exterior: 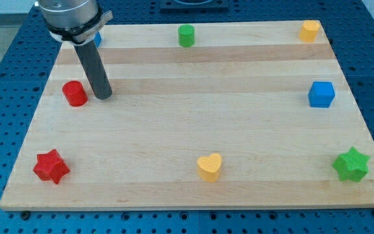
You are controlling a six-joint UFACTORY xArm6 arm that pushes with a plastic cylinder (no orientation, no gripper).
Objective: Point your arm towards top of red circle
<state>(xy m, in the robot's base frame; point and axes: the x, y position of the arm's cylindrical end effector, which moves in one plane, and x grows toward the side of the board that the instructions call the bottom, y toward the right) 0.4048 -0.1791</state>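
Closing in on the red circle (74, 93), upper left of frame.
My tip (104, 96) sits just right of it, holding nothing; next, I judge, swing above it.

No readable text, label, brand, number or sign is showing on the blocks, the wooden board, the rod or the surrounding surface.

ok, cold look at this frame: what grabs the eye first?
The dark rod coming down from the view's top left, my tip resting just to the right of the red circle, close beside it. Next, the bright blocks ringing the wooden board: a red star at bottom left, a yellow heart at bottom centre, a green star at bottom right and a blue cube at the right edge.
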